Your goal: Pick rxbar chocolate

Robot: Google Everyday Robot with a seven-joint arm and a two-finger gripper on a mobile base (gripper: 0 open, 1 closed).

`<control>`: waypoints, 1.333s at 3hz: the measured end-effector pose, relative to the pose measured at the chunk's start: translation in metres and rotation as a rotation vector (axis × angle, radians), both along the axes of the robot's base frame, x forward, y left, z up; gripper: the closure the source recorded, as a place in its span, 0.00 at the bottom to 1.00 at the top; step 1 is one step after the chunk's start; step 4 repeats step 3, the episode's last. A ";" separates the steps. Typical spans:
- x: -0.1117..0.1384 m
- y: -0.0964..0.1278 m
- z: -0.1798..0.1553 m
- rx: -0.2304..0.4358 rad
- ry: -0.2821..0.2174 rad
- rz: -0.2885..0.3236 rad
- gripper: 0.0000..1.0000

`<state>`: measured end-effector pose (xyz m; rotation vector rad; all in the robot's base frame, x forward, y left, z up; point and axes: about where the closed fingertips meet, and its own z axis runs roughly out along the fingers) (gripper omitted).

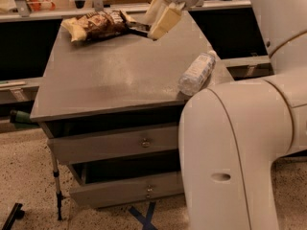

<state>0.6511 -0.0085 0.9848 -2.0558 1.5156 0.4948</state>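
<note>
The gripper is being held, fingers closed, at the rxbar chocolate by the table's far edge. Open tabletop is being left nearer.

Layout of the table top, viewed from its front edge.
The chip bag lies at the far left corner of the table. The rxbar chocolate is just right of it, at the tip of the gripper, which hangs over the far edge. The bottle lies on its side at the right edge, well apart. The robot's arm stands in front, right of the drawers.
</note>
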 end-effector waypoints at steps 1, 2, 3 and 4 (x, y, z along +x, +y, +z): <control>-0.006 0.003 0.002 0.115 0.082 -0.011 1.00; -0.014 0.007 0.017 0.210 0.117 -0.001 1.00; -0.014 0.007 0.017 0.210 0.117 -0.001 1.00; -0.014 0.007 0.017 0.210 0.117 -0.001 1.00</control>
